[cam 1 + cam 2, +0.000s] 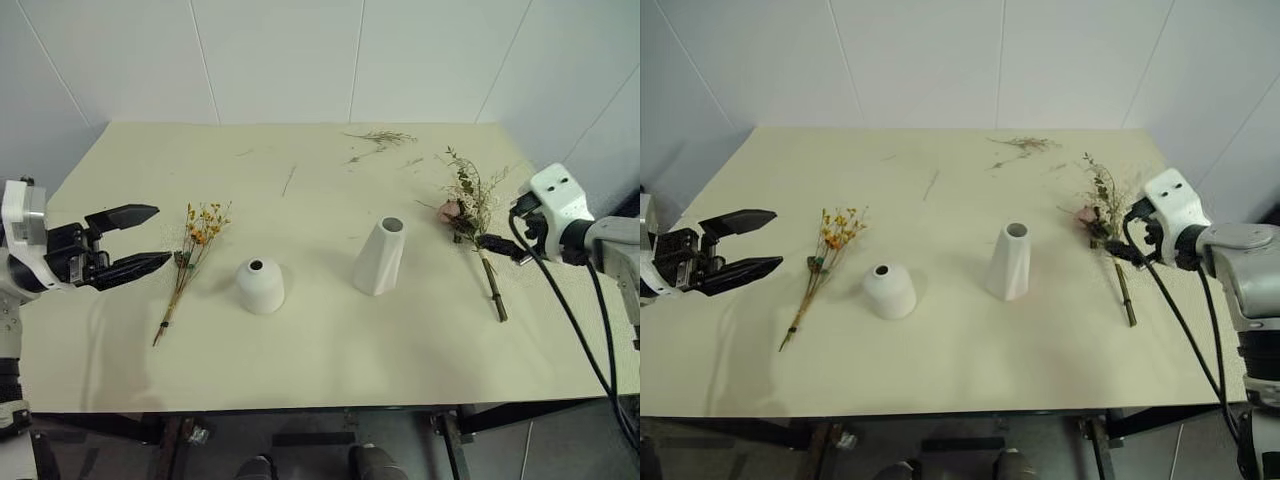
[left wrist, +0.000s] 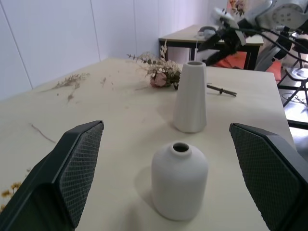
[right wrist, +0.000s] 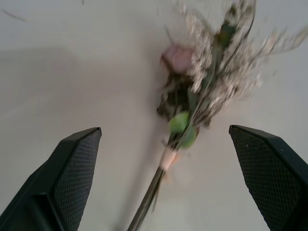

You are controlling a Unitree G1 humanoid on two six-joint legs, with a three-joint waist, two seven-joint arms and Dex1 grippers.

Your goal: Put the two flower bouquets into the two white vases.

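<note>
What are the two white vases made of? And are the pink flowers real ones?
The short vase and the tall vase look like matte white ceramic: smooth, dull, with no shine, though painted plastic can't be ruled out. The pink rose bouquet looks dried or maybe fake: pale, wispy white filler and stiff brown stems, with a couple of bright green leaves. The pictures can't settle which.

Two vases stand between two bouquets.
</note>
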